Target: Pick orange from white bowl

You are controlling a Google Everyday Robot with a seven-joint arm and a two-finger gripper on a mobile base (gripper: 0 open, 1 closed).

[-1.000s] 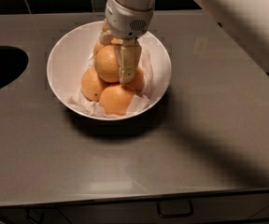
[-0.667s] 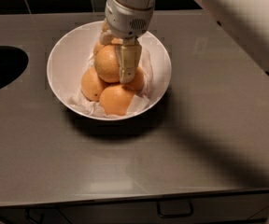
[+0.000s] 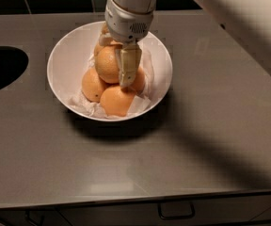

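The two-finger claw (image 3: 118, 61) is moving slowly, shifting slightly over the last second. It is reaching, still open, for the large, pale yellowish-orange dimpled orange (image 3: 106, 66) from its three o'clock side, atop smaller deep-orange fruits (image 3: 116, 102) in the wide, smooth white bowl (image 3: 62, 62) on the grey worktop (image 3: 211, 140). The grip is yet to be made, so closing looks due next.

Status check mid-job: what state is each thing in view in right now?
orange: resting on top of the smaller fruits, inside the bowl.
white bowl: upright on the counter, holding fruit.
pincer: lowered into the bowl, at the orange's right side.
smaller fruits: lying in the bowl.
paper: crumpled, lining the bowl.
drawer: shut.
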